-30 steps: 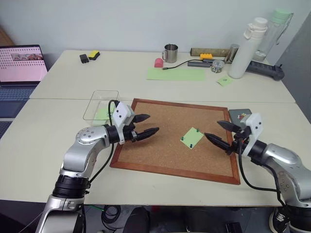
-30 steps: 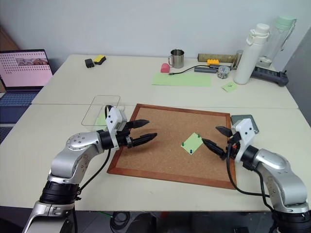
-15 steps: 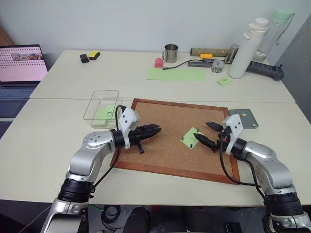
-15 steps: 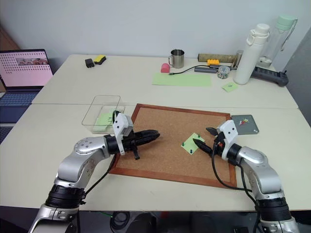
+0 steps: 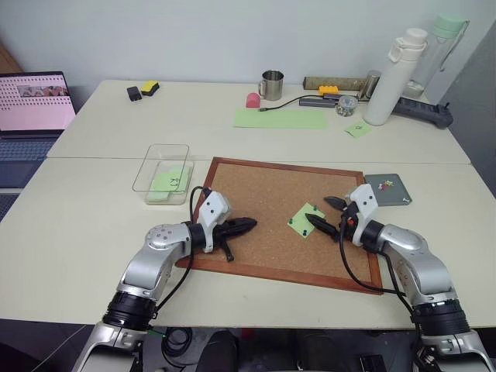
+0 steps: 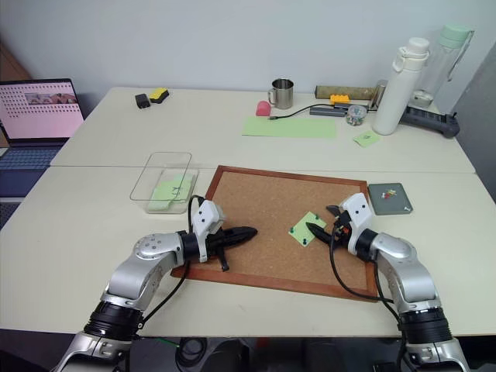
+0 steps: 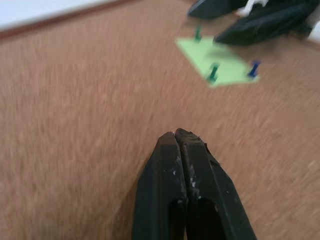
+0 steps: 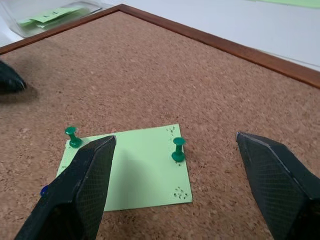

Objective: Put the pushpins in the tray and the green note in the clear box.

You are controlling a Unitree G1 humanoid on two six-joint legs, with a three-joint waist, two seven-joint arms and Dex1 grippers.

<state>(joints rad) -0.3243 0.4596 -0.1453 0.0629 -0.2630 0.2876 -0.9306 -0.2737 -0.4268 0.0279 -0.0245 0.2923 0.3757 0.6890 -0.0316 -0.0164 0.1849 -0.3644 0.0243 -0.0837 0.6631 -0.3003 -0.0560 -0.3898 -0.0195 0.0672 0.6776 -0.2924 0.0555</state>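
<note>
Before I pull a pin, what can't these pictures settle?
- Blue pushpin on the light green square note: right wrist view, mostly hidden behind the open right gripper finger.
- Small bits in the dark grey square tray: head views, too small to identify.
- Shut left gripper: left wrist view blurred, contact with corkboard unclear.

The two head views looked down and forward from above the worktop [image 5: 77, 232], taking in pretty much the same spread, corkboard [image 5: 263, 209] included. Each wrist cam sat low and close over that cork, facing across it from opposite sides, and both caught the green note [image 8: 130, 165].
</note>
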